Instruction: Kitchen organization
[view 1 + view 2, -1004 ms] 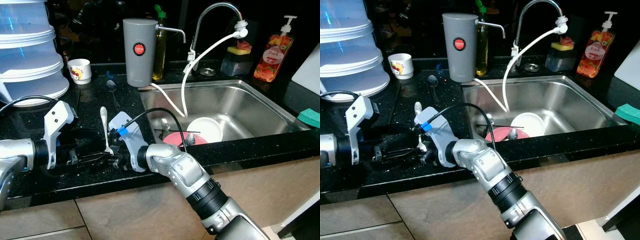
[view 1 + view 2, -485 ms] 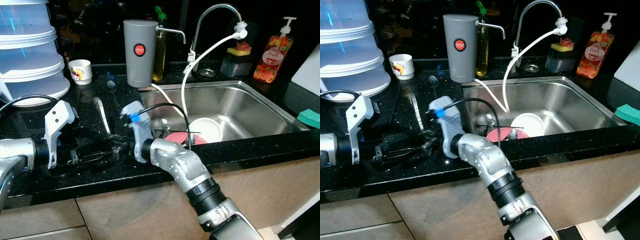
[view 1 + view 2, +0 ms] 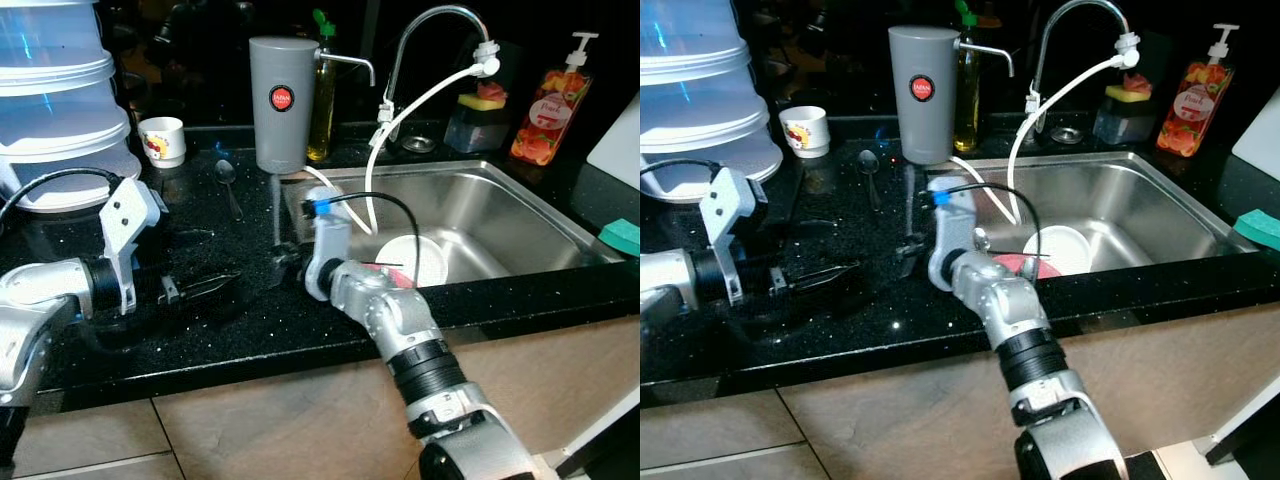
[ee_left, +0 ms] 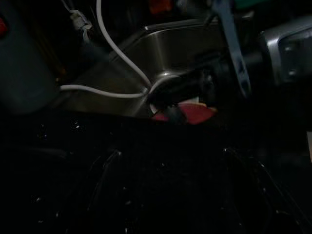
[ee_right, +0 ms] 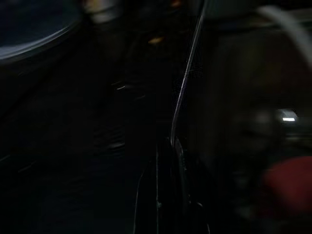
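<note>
Black counter (image 3: 230, 325): right gripper (image 3: 279, 262) pinches an upright spoon (image 3: 275, 205) beside the sink's (image 3: 520, 215) left rim; left gripper (image 3: 215, 284) nearly closed, empty.

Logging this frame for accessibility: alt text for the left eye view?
The right gripper holds a spoon upright over a black counter, beside a steel sink with a white bowl. The left gripper hovers low over the counter to its left, near a grey canister and another spoon.
</note>
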Available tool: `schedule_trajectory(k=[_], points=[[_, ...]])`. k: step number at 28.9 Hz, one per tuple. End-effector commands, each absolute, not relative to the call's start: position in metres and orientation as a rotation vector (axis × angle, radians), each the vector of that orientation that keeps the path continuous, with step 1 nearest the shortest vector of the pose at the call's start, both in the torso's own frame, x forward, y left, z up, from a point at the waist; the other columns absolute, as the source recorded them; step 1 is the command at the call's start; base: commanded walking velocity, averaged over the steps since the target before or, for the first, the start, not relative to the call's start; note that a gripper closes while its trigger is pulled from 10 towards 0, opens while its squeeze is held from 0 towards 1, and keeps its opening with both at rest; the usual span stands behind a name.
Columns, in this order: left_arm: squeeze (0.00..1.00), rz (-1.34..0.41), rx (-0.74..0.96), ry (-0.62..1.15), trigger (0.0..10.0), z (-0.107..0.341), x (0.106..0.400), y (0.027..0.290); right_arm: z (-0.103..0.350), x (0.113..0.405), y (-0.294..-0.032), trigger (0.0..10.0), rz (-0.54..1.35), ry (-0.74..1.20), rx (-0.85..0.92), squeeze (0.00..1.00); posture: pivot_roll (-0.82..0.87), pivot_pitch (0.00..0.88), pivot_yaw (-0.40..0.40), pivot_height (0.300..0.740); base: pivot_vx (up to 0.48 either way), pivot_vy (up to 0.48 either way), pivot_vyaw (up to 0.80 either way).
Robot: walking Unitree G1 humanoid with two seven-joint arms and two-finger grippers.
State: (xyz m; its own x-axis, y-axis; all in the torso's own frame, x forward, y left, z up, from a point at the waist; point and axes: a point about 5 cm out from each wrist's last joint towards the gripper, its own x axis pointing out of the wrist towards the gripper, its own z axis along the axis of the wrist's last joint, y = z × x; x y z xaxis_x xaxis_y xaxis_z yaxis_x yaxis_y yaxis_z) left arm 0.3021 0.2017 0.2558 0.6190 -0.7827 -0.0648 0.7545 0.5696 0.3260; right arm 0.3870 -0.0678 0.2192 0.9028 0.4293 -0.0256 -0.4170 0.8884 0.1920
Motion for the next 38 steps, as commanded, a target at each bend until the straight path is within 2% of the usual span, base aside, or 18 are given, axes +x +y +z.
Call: schedule_trajectory(k=[1, 2, 3, 4, 6, 9, 11, 12, 13, 19, 21, 22, 23, 24, 25, 38], points=[[0.00, -0.861, 0.308, -0.112, 10.0, 0.252, 0.310, 0.193, 0.236, 0.396, -0.098, 0.0, 0.292, -0.056, 0.195, 0.00, 0.06, 0.040, -0.024, 0.740, 0.000, 0.000, 0.00], [0.00, -0.843, 0.294, -0.130, 10.0, 0.249, 0.316, 0.184, 0.247, 0.399, -0.118, 0.0, 0.213, -0.127, 0.191, 0.00, 0.06, 0.044, -0.021, 0.740, 0.000, 0.000, 0.00], [0.00, -0.843, 0.294, -0.130, 10.0, 0.249, 0.316, 0.184, 0.247, 0.399, -0.118, 0.0, 0.213, -0.127, 0.191, 0.00, 0.06, 0.044, -0.021, 0.740, 0.000, 0.000, 0.00], [0.00, -0.842, 0.298, -0.141, 10.0, 0.247, 0.320, 0.176, 0.253, 0.400, -0.131, 0.0, 0.157, -0.170, 0.171, 0.00, 0.06, 0.044, -0.021, 0.740, 0.000, 0.000, 0.00], [0.00, -0.838, 0.308, -0.139, 10.0, 0.244, 0.323, 0.170, 0.257, 0.400, -0.139, 0.0, 0.127, -0.196, 0.155, 0.00, 0.05, 0.045, -0.017, 0.740, 0.000, 0.000, 0.00], [0.00, -0.822, 0.291, -0.049, 10.0, 0.228, 0.340, 0.152, 0.259, 0.401, -0.152, 0.0, 0.099, -0.245, -0.042, 0.00, 0.05, 0.047, -0.011, 0.740, 0.000, 0.000, 0.00], [0.00, -0.822, 0.291, -0.049, 10.0, 0.228, 0.340, 0.152, 0.259, 0.401, -0.152, 0.0, 0.099, -0.245, -0.042, 0.00, 0.05, 0.047, -0.011, 0.740, 0.000, 0.000, 0.00], [0.00, -0.832, 0.270, -0.031, 10.0, 0.225, 0.343, 0.147, 0.257, 0.401, -0.153, 1.0, 0.106, -0.247, -0.087, 0.00, 0.06, 0.048, -0.004, 0.740, 0.000, 0.000, 0.00], [0.00, -0.853, 0.262, -0.020, 10.0, 0.222, 0.347, 0.139, 0.250, 0.402, -0.151, 1.3, 0.129, -0.242, -0.131, 0.00, 0.06, 0.049, 0.000, 0.740, 0.000, 0.000, 0.00], [0.00, -0.853, 0.295, -0.004, 10.0, 0.219, 0.356, 0.127, 0.233, 0.402, -0.143, 1.5, 0.188, -0.231, -0.199, 0.00, 0.06, 0.049, 0.003, 0.740, 0.000, 0.000, 0.00], [0.00, -0.836, 0.316, -0.005, 10.0, 0.220, 0.360, 0.126, 0.226, 0.402, -0.140, 2.2, 0.207, -0.221, -0.213, 0.00, 0.07, 0.052, 0.005, 0.740, 0.000, 0.000, 0.00], [0.00, -0.836, 0.316, -0.005, 10.0, 0.220, 0.360, 0.126, 0.226, 0.402, -0.140, 2.2, 0.207, -0.221, -0.213, 0.00, 0.07, 0.052, 0.005, 0.740, 0.000, 0.000, 0.00], [0.00, -0.837, 0.320, -0.007, 10.0, 0.221, 0.361, 0.125, 0.222, 0.402, -0.139, 3.4, 0.223, -0.210, -0.216, 0.00, 0.07, 0.052, 0.005, 0.740, 0.000, 0.000, 0.00], [0.00, -0.854, 0.325, -0.012, 10.0, 0.221, 0.361, 0.124, 0.217, 0.402, -0.137, 7.4, 0.240, -0.187, -0.230, 0.00, 0.07, 0.052, 0.006, 0.740, 0.000, 0.000, 0.00], [0.00, -0.882, 0.332, -0.018, 10.0, 0.222, 0.360, 0.121, 0.213, 0.402, -0.136, 10.0, 0.256, -0.174, -0.234, 0.00, 0.07, 0.052, 0.006, 0.740, 0.000, 0.000, 0.00], [0.00, -1.087, 0.365, 0.017, 10.0, 0.220, 0.349, 0.114, 0.197, 0.403, -0.136, 10.0, 0.280, -0.118, -0.234, 0.00, 0.07, 0.050, 0.007, 0.740, 0.000, 0.000, 0.00]])
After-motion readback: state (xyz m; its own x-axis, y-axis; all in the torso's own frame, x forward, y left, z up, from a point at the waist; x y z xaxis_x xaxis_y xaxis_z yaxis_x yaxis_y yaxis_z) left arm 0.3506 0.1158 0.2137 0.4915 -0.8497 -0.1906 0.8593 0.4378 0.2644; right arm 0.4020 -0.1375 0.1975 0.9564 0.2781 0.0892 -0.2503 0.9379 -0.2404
